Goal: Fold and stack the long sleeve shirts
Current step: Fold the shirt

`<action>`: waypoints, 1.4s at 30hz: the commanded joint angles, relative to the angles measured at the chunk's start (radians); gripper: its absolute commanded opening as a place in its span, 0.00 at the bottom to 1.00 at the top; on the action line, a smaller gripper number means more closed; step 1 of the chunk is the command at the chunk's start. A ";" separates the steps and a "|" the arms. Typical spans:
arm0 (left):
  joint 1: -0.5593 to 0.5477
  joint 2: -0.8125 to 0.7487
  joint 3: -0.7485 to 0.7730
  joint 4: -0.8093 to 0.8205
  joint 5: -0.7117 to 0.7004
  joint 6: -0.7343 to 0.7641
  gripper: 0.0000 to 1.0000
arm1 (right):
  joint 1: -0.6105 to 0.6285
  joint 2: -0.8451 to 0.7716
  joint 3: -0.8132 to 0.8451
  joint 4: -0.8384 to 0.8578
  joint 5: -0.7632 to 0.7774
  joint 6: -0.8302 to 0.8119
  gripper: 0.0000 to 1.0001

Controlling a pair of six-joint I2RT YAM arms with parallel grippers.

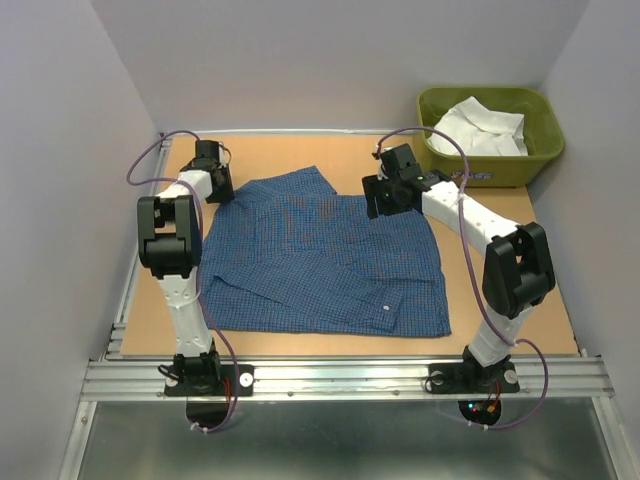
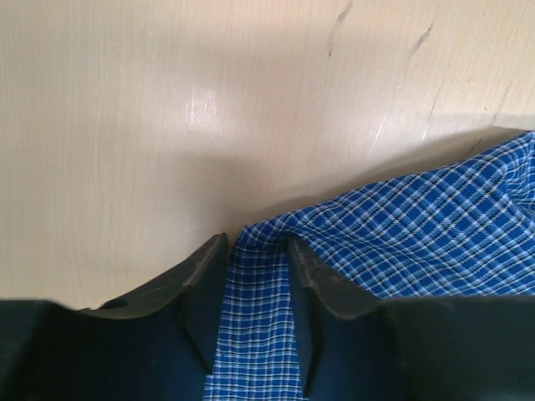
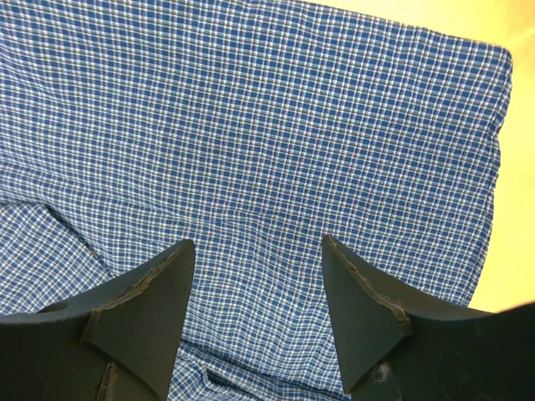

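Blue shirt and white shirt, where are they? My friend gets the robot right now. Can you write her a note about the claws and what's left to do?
Left claw: shut on the far-left edge of the blue checked shirt.
Right claw: open, holding nothing, over the far-right part of that shirt.
The blue checked shirt lies spread on the table, a sleeve laid across its front.
The white shirt sits bunched in the olive-green tub at the far right.
Done: the blue one looks only partly folded.
Left: finish folding it, take out and fold the white one, then stack both.
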 commanded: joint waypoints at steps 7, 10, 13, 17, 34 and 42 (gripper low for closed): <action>-0.016 -0.038 -0.075 -0.051 -0.017 0.000 0.11 | 0.004 -0.026 -0.019 0.064 0.031 -0.016 0.67; -0.016 -0.084 -0.103 -0.042 -0.040 0.000 0.09 | 0.003 -0.001 0.004 0.087 0.082 -0.062 0.67; -0.016 -0.127 -0.126 -0.034 -0.068 0.000 0.08 | -0.019 0.028 0.046 0.104 0.129 -0.117 0.66; -0.016 -0.178 -0.152 -0.025 -0.109 -0.001 0.06 | -0.063 0.109 0.102 0.118 0.054 -0.200 0.65; -0.016 -0.215 -0.195 -0.034 -0.192 -0.009 0.06 | -0.186 0.381 0.331 0.128 -0.027 -0.360 0.63; -0.016 -0.218 -0.189 -0.036 -0.222 -0.006 0.05 | -0.215 0.437 0.394 0.128 -0.088 -0.403 0.62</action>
